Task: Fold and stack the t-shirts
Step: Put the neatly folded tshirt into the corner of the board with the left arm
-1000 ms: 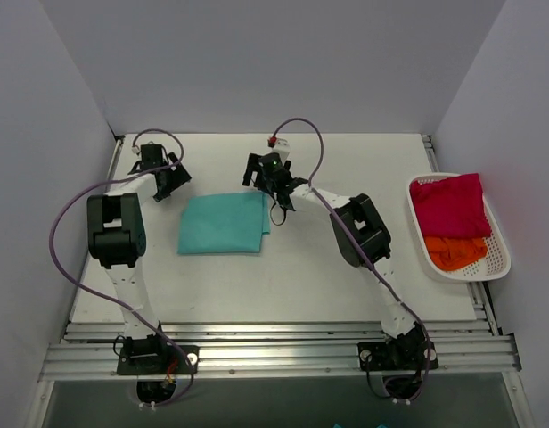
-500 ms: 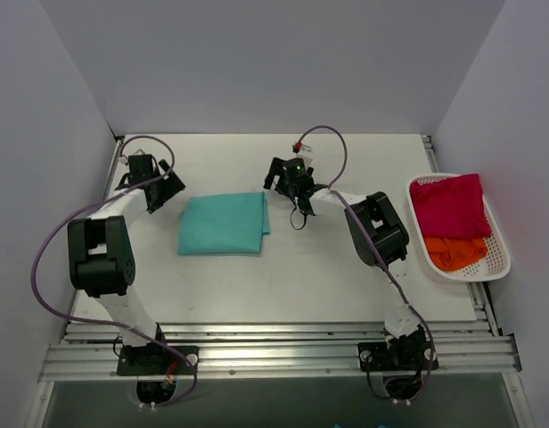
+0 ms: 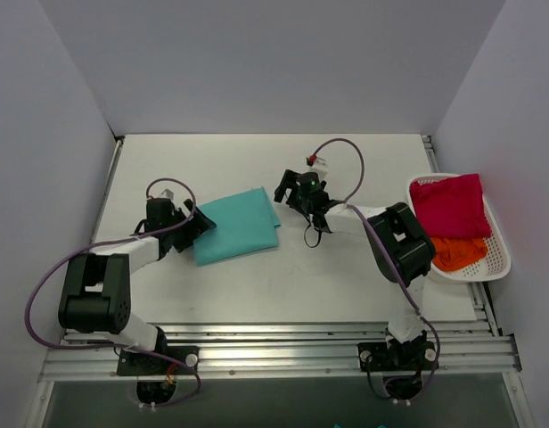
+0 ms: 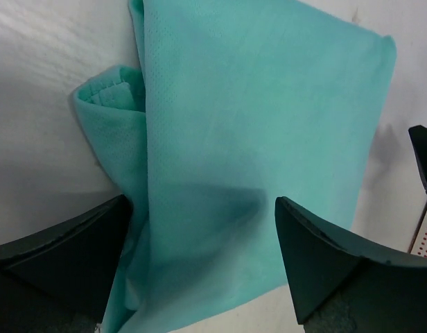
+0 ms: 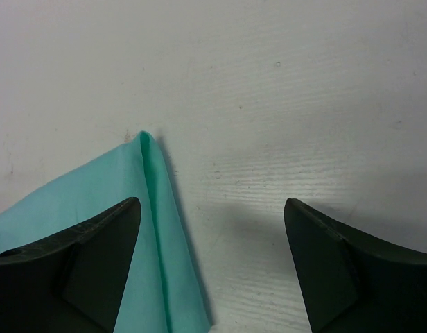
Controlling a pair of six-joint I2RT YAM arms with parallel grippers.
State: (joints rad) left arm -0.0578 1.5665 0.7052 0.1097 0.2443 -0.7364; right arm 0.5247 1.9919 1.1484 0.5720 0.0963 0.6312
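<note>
the fingers [image 4: 61,263] of the left gripper [image 4: 202,208] are standing wide apart, straddling the left end of the folded teal t-shirt [image 3: 239,227] without clamping it. the right gripper [image 5: 210,208] is gaping too, sitting at the shirt's far right corner, which is poking in beside one finger [image 5: 75,263]. the teal t-shirt is lying skewed near the middle of the bench [image 3: 328,276]. the magenta t-shirt [image 3: 448,205] and orange t-shirt [image 3: 453,252] are resting in the white basket [image 3: 499,250] at the bench's right edge.

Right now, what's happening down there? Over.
Both open: left gripper straddles folded teal t-shirt edge; right gripper beside its corner. Nothing blocking.
</note>
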